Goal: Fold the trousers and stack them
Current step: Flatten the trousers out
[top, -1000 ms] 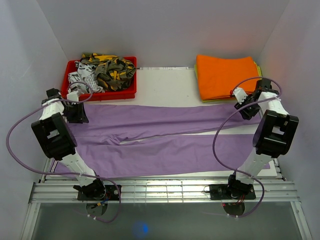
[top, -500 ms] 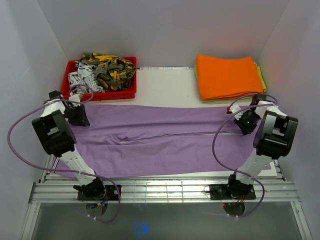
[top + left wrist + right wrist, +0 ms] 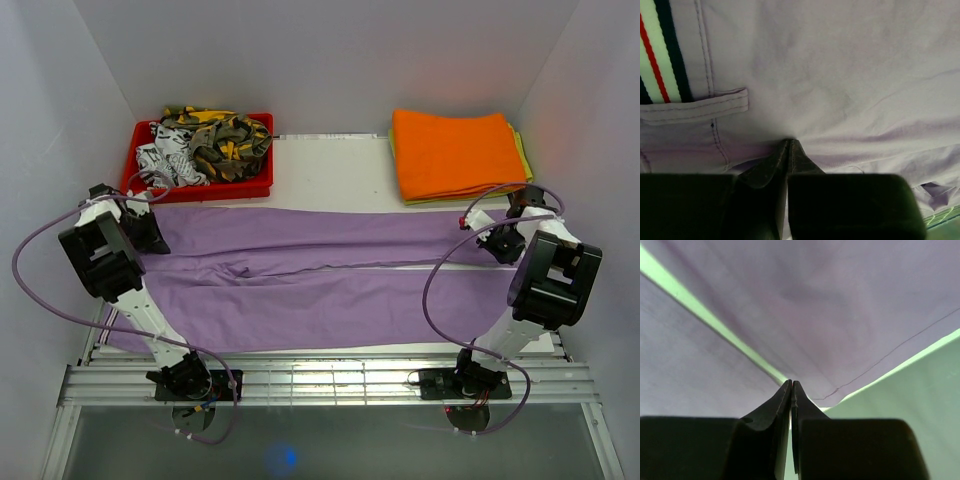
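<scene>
Across the middle of the top view, the trousers (image 3: pixel 330 270): spread flat on the table (image 3: pixel 330 170), waist at frame left, both legs running to frame right with a thin gap between them.
Left gripper (image 3: pixel 148 233): at the waist end, well in from the far edge. Fingers are closed together, pinching a pucker of cloth beside the pocket (image 3: pixel 700 102).
Right gripper (image 3: pixel 498 245): at the far leg's hem, frame right. Fingers are pressed fully together at the cloth edge; whether fabric lies between them cannot be told.
Handling: judged light, soft, thin and limp, so it will sag and crease between two holds. Best taken at waistband and hems, both ends lifted together.
Top view only: the full lay of the garment, red bin (image 3: pixel 200 185) upper left, orange cloth stack (image 3: pixel 455 150) upper right.
Wrist views only: stitching and fingertip contact, both hidden beneath the arms from above.
</scene>
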`<act>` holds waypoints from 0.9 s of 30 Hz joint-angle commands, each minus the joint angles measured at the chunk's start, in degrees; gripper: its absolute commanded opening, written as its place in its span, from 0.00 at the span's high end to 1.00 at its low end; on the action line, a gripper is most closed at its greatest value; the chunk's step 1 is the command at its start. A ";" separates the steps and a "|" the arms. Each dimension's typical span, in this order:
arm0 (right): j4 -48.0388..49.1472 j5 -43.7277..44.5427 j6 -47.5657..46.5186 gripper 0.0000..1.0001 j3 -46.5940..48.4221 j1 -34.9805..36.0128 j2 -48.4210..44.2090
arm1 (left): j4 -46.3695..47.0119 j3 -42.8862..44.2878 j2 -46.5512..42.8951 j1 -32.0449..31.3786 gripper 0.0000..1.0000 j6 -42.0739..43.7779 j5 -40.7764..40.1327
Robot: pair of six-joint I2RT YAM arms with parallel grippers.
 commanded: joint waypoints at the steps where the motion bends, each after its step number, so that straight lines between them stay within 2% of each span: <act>1: 0.16 0.79 -3.51 0.92 -1.54 -0.69 -1.38 | 4.23 -0.29 2.49 1.56 0.79 1.77 -7.98; 3: -1.41 -1.75 -3.87 0.92 -1.20 -0.69 -2.96 | 2.04 0.42 -0.40 1.56 0.67 4.49 -0.80; 5: -6.83 -4.04 -2.73 0.89 2.38 0.01 -3.49 | -1.12 2.09 -3.04 1.47 0.43 7.64 6.84; 6: -9.22 -6.22 -2.03 0.78 4.24 0.63 -3.32 | -4.35 2.26 -6.36 1.47 0.35 11.49 13.84; 7: -11.51 -7.64 -1.07 0.63 6.43 1.50 -3.14 | -5.69 2.35 -8.30 1.38 0.19 13.44 16.78; 8: -15.88 -9.56 1.47 0.37 8.98 1.95 -2.79 | -6.92 1.66 -10.41 1.12 0.18 15.29 19.07; 9: -17.32 -13.50 3.32 0.26 13.96 2.39 -2.09 | -8.76 0.78 -14.87 0.33 0.18 17.05 22.49; 10: -18.46 -15.02 5.25 0.24 16.19 2.91 -1.65 | -9.39 -0.27 -17.18 -0.28 0.18 21.50 23.57; 14: -19.97 -20.21 14.75 0.28 23.06 8.79 0.72 | -8.35 -8.88 -28.52 -7.47 0.22 28.04 24.03; 15: -19.45 -20.74 18.33 0.30 23.59 10.02 1.95 | -6.34 -12.38 -30.19 -12.80 0.23 28.14 22.80; 17: -17.08 -21.27 21.43 0.37 25.08 13.28 3.44 | -4.14 -15.39 -33.10 -18.80 0.25 26.92 19.02; 18: -15.94 -21.71 24.92 0.38 25.61 14.42 5.11 | -1.51 -17.66 -33.37 -24.58 0.28 25.86 17.44; 20: -14.08 -22.41 27.41 0.44 27.98 17.41 7.22 | 1.75 -19.26 -32.50 -29.45 0.33 22.01 12.80; 21: -13.21 -22.76 28.81 0.46 28.51 18.38 9.15 | 4.38 -19.61 -31.62 -34.34 0.37 20.86 11.64; 27: -3.37 -19.36 36.38 0.50 29.40 25.76 15.04 | 7.56 -18.39 -23.72 -44.65 0.41 18.65 3.65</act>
